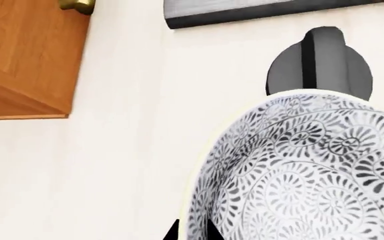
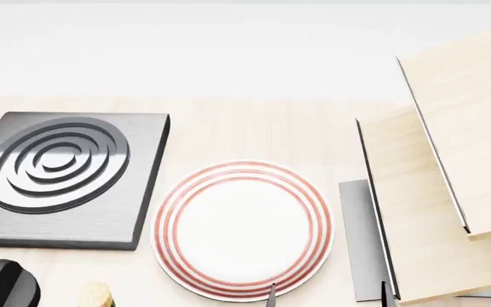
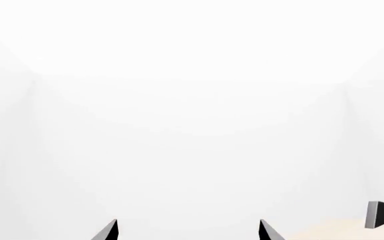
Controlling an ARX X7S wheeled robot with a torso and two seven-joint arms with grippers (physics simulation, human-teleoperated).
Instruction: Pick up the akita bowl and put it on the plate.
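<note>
- Now your left claw (image 1: 192, 234) sits at the akita bowl (image 1: 299, 175) rim; grip unclear.
- Right claw (image 3: 188, 231) gapes wide, empty.
- Lift level before heading over the plate (image 2: 241, 228).

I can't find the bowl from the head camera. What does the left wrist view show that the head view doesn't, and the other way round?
Only the left wrist view shows the akita bowl, filling its lower right, plus a wooden cabinet corner. Only the head view shows the plate, bare, and the light wooden boards to its right. Both show the grey burner and the round black knob.
</note>
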